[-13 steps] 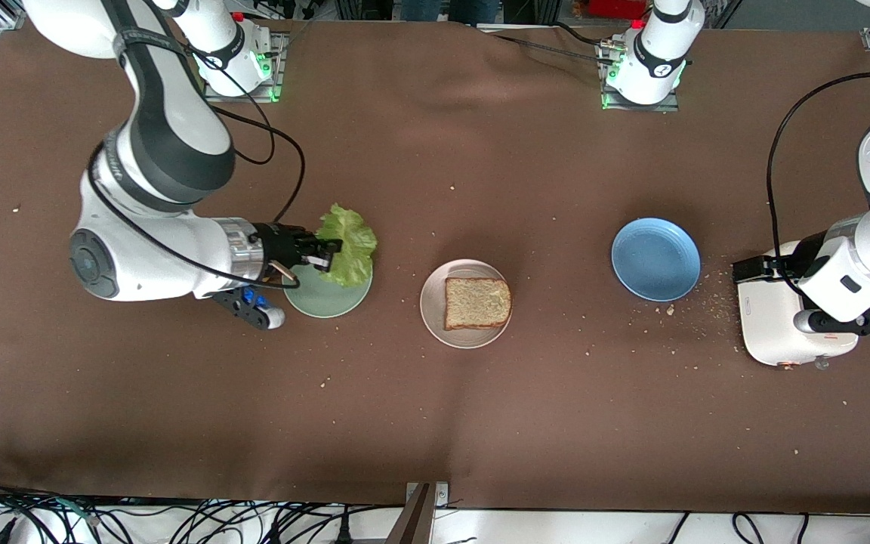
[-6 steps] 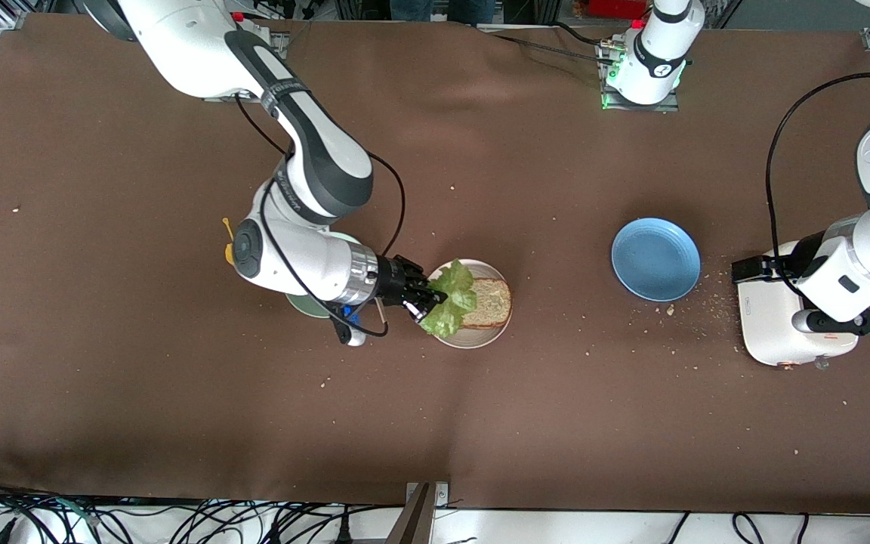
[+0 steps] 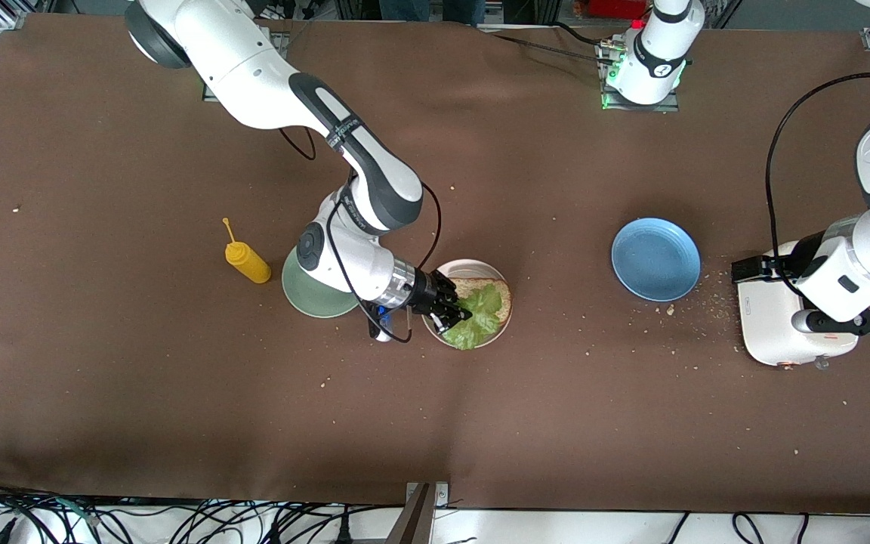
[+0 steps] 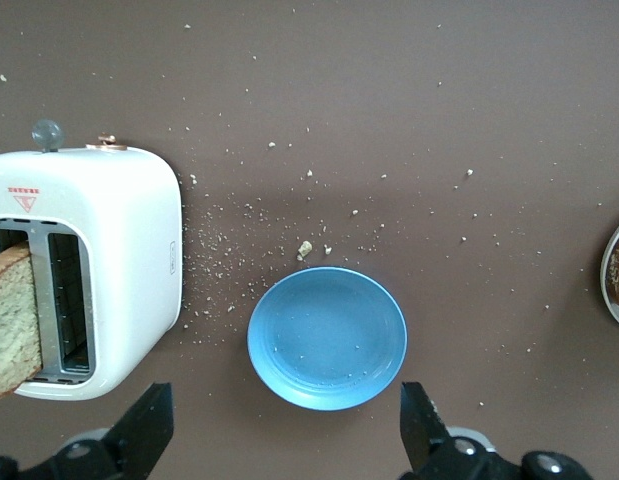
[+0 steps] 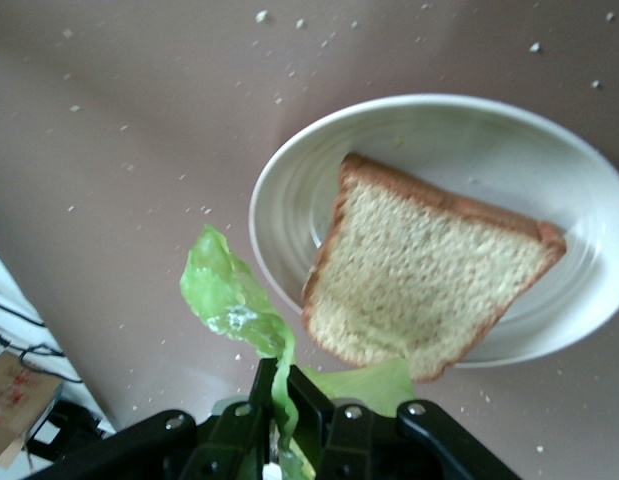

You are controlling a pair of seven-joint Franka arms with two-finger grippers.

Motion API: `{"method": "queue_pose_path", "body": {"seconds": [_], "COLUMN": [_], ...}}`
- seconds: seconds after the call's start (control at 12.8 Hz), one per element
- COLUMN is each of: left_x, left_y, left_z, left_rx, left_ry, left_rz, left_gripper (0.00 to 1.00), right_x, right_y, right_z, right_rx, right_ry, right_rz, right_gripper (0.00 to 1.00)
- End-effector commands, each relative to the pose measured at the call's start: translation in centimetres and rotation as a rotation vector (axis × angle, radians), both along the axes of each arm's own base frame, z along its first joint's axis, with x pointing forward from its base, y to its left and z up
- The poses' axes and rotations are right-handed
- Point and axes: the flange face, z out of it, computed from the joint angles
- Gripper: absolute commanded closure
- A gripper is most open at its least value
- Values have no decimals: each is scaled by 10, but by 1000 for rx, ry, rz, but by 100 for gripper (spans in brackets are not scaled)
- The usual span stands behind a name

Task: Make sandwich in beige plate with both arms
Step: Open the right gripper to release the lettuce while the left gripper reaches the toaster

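Mustard bottle (image 3: 246, 261) stood beside mint plate (image 3: 313, 291). Right gripper (image 3: 456, 313) pinched lettuce leaf (image 3: 479, 317) over toast slice (image 3: 499, 296) on beige plate (image 3: 473, 267), mid-table. Blue plate (image 3: 655, 258) sat near toaster (image 3: 775, 321); left gripper (image 4: 284, 435) waited above, jaws spread.

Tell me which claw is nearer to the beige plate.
Right. The right claw is over the beige plate, shut on the lettuce leaf. The left claw waits open over the toaster.

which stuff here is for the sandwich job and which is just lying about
Job:
round pale beige plate
brown toast slice on it
ruffled green lettuce leaf in right pincer
second toast slice in white toaster

Lying about:
round blue plate
mint green plate
yellow squeeze bottle
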Motion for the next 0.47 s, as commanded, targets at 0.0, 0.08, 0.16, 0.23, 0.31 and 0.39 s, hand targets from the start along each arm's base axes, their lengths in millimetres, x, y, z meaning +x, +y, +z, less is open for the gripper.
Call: {"method": "queue_pose_path", "body": {"seconds": [0.0,0.08,0.16,0.23,0.31,0.39], "left_x": [-2,-3,-3,-2,-2,-2], "left_y": [-2,-3,-3,7,18,32], "left_z": [2,2,1,0,0,1], "left_rx": [29,29,29,32,31,34], "left_ry": [3,3,4,6,5,4], "left_rz": [-17,-20,-18,-10,-2,17], "left_gripper": [0,0,0,0,0,0], "right_x": [-11,-14,-16,-20,-24,-27], "right_y": [11,14,15,14,14,12], "right_z": [-17,-22,-25,-27,-28,-25], "right_rx": [-1,-10,-16,-26,-36,-47], "right_ry": [-3,-7,-12,-9,-5,-1], "right_rz": [-8,5,21,37,45,54], "right_gripper": [100,100,88,35,8,1]}}
